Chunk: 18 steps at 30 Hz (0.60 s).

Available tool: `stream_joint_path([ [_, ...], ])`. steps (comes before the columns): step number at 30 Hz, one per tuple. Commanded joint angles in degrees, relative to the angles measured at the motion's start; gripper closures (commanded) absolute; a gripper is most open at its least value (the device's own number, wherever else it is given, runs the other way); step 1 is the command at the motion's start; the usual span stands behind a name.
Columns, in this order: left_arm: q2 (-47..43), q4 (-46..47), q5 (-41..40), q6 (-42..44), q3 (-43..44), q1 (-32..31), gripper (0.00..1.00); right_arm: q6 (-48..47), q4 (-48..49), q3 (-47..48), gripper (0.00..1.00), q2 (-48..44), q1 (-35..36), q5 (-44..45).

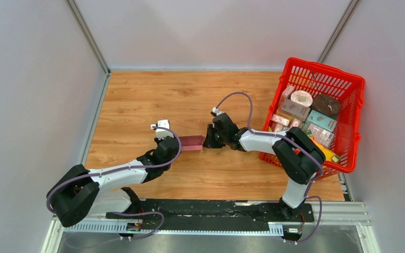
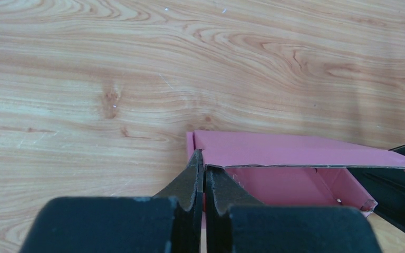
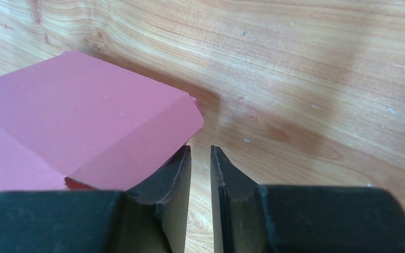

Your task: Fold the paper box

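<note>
The pink paper box [image 1: 192, 143] lies on the wooden table between my two grippers. In the left wrist view the paper box [image 2: 295, 150] shows an open inside and a raised long wall. My left gripper [image 2: 204, 158] is shut on the left end of the box's raised long wall; it also shows in the top view [image 1: 176, 143]. My right gripper [image 3: 200, 150] has its jaws almost together with only wood between them. Its left finger [image 3: 171, 174] touches the angled end flap of the box [image 3: 84, 116]. In the top view it [image 1: 206, 138] sits at the box's right end.
A large red mesh basket [image 1: 321, 66] with several printed cartons stands at the right of the table, close to the right arm's elbow. Grey walls bound the table at the back and both sides. Bare wood [image 1: 153, 100] lies behind the box.
</note>
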Motion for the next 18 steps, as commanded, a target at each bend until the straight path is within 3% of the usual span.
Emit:
stream_joint_path([
  [1,-1.8,-0.3,1.6,-2.8,-2.7,-1.0,1.0,1.5,3.2,-0.4,0.77,-2.2,0.9,1.1],
  [9,-5.1,-2.9,0.1,-1.5,-3.4,-1.3,1.0,-12.7,-8.7,2.7,0.71,-7.2,0.8,8.6],
  [14,-6.4,-4.1,0.1,-0.5,-2.7,-1.3,1.0,-20.2,-2.4,-2.8,0.68,-13.8,2.0,5.0],
  [18,-6.7,-4.4,-0.1,-0.3,-2.5,-1.3,1.0,-25.3,2.0,-3.0,0.64,-15.3,4.7,8.3],
])
